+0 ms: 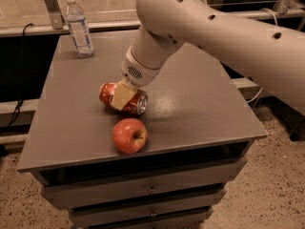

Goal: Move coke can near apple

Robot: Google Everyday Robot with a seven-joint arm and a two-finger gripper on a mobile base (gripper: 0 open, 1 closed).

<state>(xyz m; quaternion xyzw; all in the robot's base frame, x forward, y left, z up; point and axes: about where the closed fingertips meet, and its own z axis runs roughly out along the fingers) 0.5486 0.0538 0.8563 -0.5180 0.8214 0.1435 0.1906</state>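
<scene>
The coke can is red with a silver top and lies on its side on the grey table top, its top facing right and toward the front. My gripper comes down from the large beige arm and is opening at the can's middle; one tan finger pad shows across the can's front. The apple is red with yellowish patches and a short stem. It sits just in front of the can, a small gap apart, near the table's front edge.
A clear plastic water bottle with a white cap stands upright at the table's back left corner. Drawers are below the table top. A cable hangs at the left. The floor is speckled.
</scene>
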